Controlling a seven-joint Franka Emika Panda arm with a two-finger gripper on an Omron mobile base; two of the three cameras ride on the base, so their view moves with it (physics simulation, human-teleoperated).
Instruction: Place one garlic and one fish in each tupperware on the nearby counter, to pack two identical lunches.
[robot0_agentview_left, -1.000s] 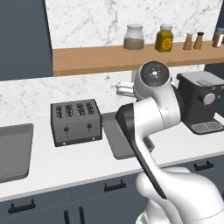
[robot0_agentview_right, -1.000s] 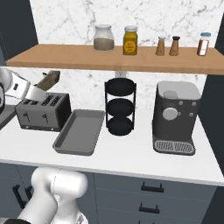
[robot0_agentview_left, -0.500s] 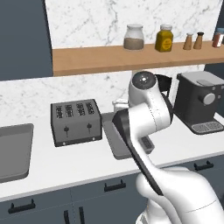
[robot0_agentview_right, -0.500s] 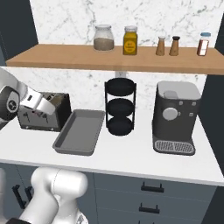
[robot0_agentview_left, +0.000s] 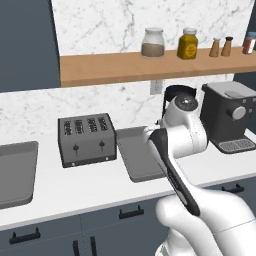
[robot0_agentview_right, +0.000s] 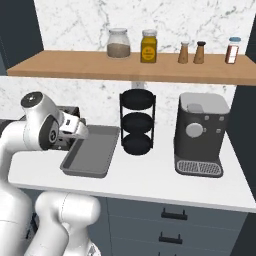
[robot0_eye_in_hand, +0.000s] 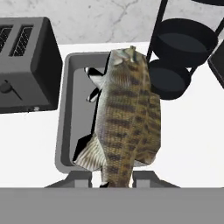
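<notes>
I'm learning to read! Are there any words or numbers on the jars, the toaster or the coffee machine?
No text can be read anywhere.
yellow jar: a bright patch like a label, too blurred to read.
toaster: no words or numbers.
coffee machine: no words or numbers.
fish in the tool: no writing.

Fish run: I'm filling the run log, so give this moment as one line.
gripper: shut on fish | position: above tupperware beside toaster | tray: no food seen inside | phase: carrying fish
</notes>
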